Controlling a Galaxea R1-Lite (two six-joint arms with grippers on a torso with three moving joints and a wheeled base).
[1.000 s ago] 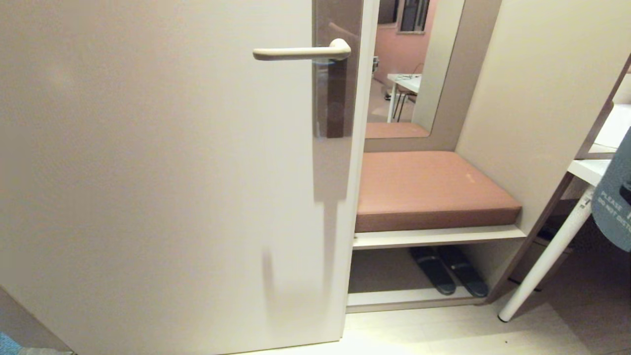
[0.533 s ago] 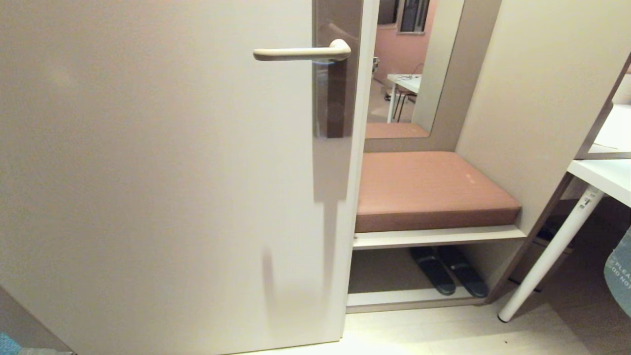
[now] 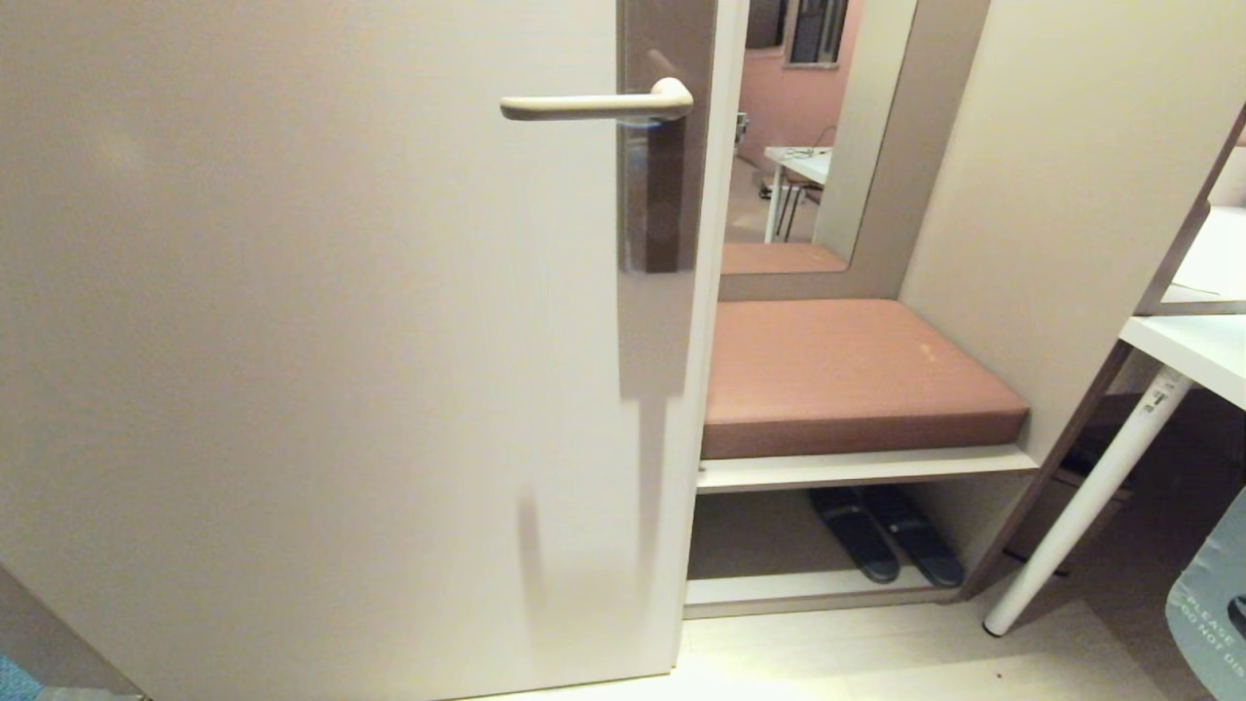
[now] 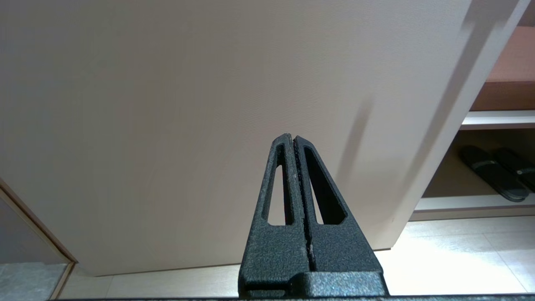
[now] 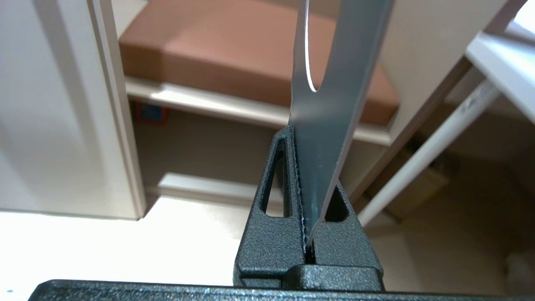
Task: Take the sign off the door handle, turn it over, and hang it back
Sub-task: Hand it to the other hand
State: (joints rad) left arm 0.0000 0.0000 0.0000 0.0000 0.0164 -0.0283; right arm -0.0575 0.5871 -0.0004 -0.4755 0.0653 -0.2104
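Observation:
The cream door handle (image 3: 596, 105) sticks out level from its brown glossy backplate (image 3: 667, 185), with nothing hanging on it. The sign (image 3: 1212, 613) shows its blue side with white lettering at the lower right corner of the head view, far below and to the right of the handle. In the right wrist view the sign (image 5: 334, 104) stands nearly edge-on, its hole a thin slit, and my right gripper (image 5: 299, 142) is shut on its lower end. My left gripper (image 4: 293, 137) is shut and empty, low down facing the door's lower part.
The pale door (image 3: 292, 341) fills the left half. To its right is a bench with a brown cushion (image 3: 847, 375), dark slippers (image 3: 881, 531) on the shelf under it, and a mirror (image 3: 818, 146) above. A white table leg (image 3: 1090, 506) slants at the right.
The sign, held in my right gripper, has dropped from mid-height at the right edge to the lower right corner. Handle, door and left gripper have not moved.

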